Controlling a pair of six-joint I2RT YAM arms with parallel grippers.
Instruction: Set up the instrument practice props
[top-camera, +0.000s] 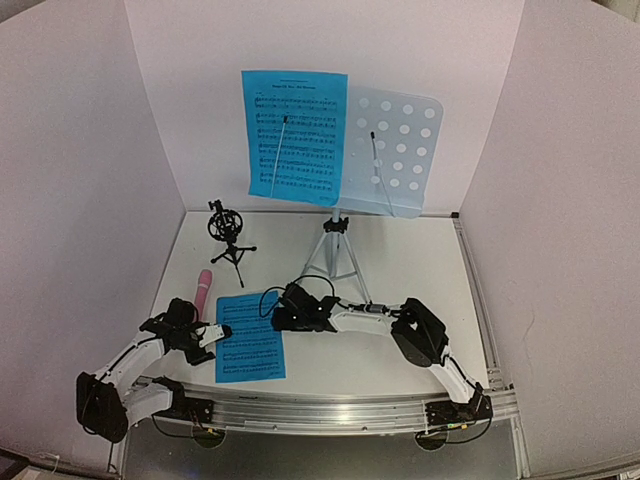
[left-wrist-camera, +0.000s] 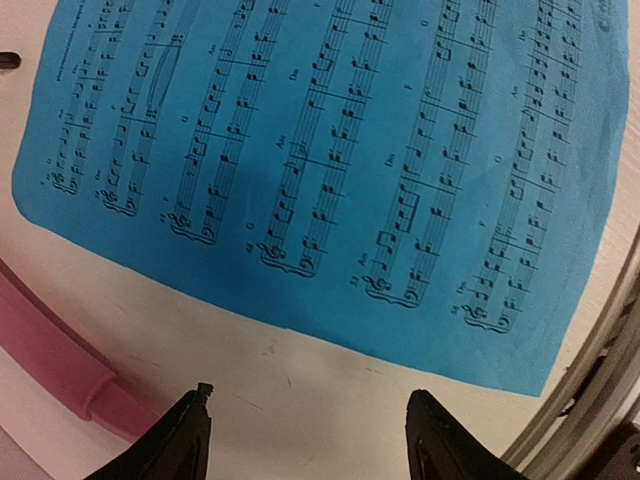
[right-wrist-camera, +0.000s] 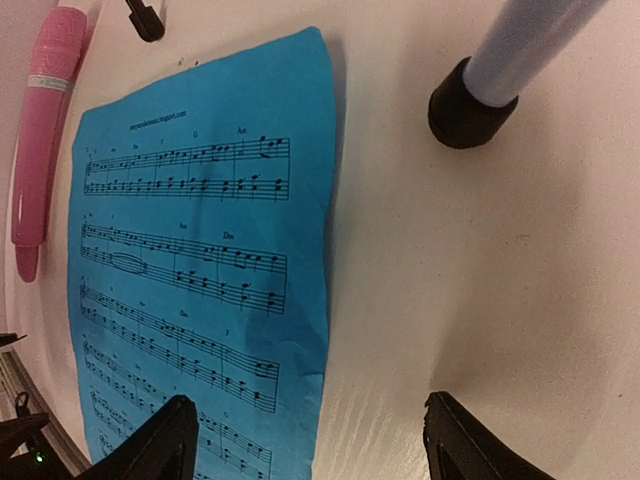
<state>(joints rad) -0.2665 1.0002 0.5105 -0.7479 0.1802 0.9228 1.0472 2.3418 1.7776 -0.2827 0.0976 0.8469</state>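
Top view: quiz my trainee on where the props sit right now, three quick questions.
1. True or false: the mic holder is empty.
2. How many sheets rest on the stand?
3. The pink mic lies: A) in the holder; B) on the table beside the loose sheet; C) on the stand.
Key: 1 true; 2 one, the sheet on its left half; 3 B.

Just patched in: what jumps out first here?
A bright blue sheet-music page stands on the music stand at the back wall. A second blue page lies flat in front, with left gripper and right gripper open at its edges. The pink microphone lies just left of it.
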